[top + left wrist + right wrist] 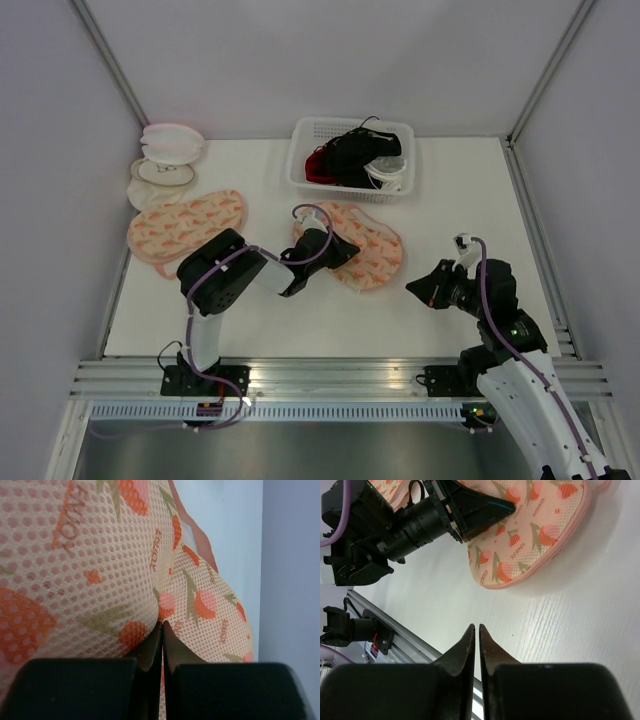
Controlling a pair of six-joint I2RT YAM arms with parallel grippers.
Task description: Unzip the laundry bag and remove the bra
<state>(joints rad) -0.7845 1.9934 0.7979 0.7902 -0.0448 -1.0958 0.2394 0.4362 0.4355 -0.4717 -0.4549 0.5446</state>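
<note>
Top external view: the laundry bag (377,256) lies zipped shut at the middle of the white table (460,200), in front of a white basket (299,167) of clothes. The left gripper (340,249) rests on the bag's middle, its jaws pressed together against the mesh. The right gripper (421,288) hovers over bare table to the bag's right, its jaws a hairline apart and holding nothing. A second matching bag (185,228) lies at the far left.
</note>
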